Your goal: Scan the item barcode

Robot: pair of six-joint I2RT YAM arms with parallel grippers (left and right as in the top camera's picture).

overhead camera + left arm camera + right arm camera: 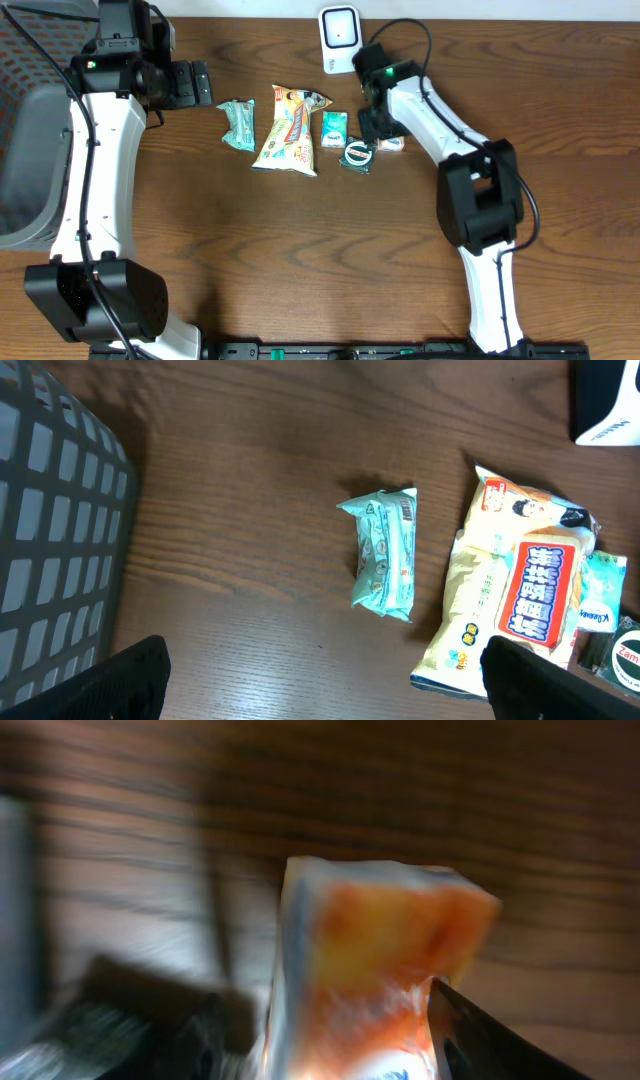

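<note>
Landmark: snack bag, yellow, lying flat mid-row on the table.
Left claw: mine, well left of the bag and past the teal packet, over bare wood. Its 2 fingers are spread wide with nothing between them.
Right claw: mine, right of the bag, directly over the orange packet.
Right claw state: the wrist view is blurred. The packet fills the gap between my fingers, and 1 dark finger looks to meet its edge. I cannot tell whether I am gripping it or standing loose around it.
Orange packet: orange and white, at the row's end right of the bag. I cannot tell whether it rests on the wood or is lifted.
Scanner: white, upright, behind the bag and a little right, near the far table edge.
Teal packet: just left of the bag, not touching it.
Green packet: small, just right of the bag.
Dark packet: square, with a round white label, right of the bag, between the green packet and the orange packet.
Basket: grey, well left of the bag.
</note>
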